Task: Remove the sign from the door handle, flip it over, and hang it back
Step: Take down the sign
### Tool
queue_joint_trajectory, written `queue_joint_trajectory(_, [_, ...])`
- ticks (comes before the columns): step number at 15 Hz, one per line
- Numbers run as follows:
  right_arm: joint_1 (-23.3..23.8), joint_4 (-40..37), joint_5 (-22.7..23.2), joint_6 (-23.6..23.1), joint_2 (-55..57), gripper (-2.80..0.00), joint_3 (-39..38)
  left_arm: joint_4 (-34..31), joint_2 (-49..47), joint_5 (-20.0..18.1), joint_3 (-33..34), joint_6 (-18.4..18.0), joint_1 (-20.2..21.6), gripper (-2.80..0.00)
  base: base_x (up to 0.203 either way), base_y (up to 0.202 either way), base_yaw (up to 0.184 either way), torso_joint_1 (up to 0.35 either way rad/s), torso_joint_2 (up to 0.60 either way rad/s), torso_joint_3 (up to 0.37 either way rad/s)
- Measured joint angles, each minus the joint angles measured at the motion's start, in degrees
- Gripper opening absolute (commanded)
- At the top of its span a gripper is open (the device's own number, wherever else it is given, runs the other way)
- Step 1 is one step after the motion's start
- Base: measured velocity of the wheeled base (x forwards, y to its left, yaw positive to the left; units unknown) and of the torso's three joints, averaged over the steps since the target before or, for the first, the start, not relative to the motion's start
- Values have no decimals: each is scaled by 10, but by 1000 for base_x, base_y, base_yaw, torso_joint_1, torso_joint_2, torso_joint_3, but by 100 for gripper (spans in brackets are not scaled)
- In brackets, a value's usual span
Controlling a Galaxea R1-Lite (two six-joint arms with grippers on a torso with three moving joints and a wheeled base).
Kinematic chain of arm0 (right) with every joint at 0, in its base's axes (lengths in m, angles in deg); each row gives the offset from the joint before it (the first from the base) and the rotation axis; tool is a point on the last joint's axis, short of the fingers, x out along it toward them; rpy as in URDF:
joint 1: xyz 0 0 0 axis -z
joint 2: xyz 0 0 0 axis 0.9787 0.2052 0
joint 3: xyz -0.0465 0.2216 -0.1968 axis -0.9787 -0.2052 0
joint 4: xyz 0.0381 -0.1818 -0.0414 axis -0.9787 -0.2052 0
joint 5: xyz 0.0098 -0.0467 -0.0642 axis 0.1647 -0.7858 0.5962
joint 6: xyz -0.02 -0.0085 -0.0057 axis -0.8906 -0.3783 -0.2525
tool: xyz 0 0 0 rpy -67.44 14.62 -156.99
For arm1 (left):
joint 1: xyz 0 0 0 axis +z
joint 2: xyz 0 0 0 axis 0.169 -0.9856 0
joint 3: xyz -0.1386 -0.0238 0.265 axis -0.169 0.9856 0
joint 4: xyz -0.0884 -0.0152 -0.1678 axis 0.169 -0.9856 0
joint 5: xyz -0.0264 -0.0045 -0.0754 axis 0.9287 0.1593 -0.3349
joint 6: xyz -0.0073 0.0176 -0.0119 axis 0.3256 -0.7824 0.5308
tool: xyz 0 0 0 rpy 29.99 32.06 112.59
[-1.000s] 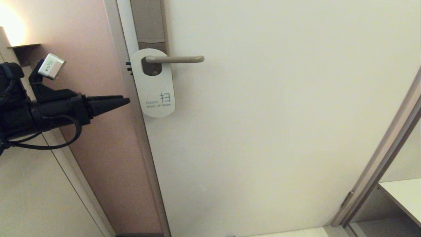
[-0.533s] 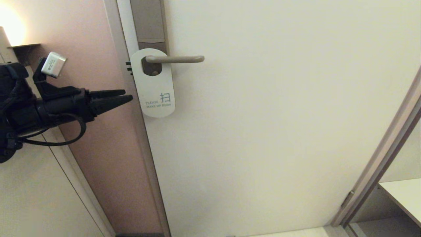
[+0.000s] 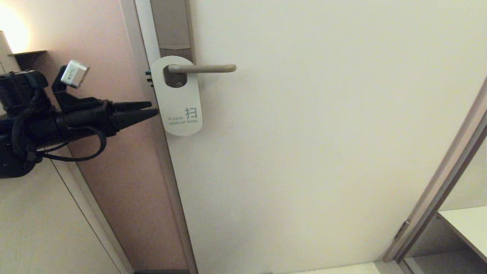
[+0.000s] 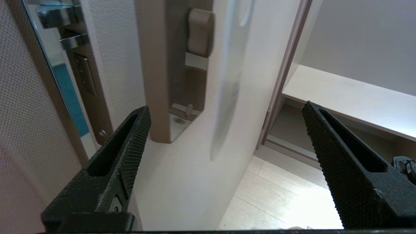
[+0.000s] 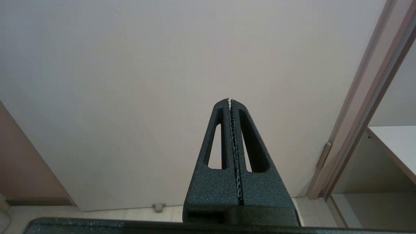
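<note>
Black and ridged, the left gripper (image 3: 152,108) reaches in level from the hinge-free edge of the door (image 3: 323,152), its two fingers spread wide and empty, tips just short of the sign (image 3: 179,99). From its own camera the left gripper (image 4: 224,110) frames the sign (image 4: 227,87) edge-on, a thin pale blade between the fingers, touching neither.

That sign hangs by its oval hole on the door handle (image 3: 205,68), close to the backplate (image 3: 173,26), white face out with the teal "PLEASE MAKE UP ROOM" readable, hanging a little off the door near its latch edge.

My worry is the thinness: with the card just clear of the door, the far finger has only a narrow gap to slip behind and could scrape the door or push the sign sideways along the lever. A pinch that catches only the rim might let it twist or drop once lifted off. The door frame (image 3: 159,160) sits close beside the fingers too, so a bump there seems possible.

The right gripper (image 5: 230,100) is parked low facing the door, fingers pressed together.

No containers are in sight, only a bare shelf (image 3: 468,224) through the opening at the right.
</note>
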Motion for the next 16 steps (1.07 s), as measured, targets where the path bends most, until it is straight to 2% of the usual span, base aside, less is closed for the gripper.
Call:
queue_joint_trajectory(5, [0,0,0,0,0,-280,0,0,-10,-7,-6,0,-25,0,0,0,0,0,0,0])
queue_joint_trajectory(16, [0,0,0,0,0,-280,0,0,-34,-7,-28,0,-53,0,0,0,0,0,0,0])
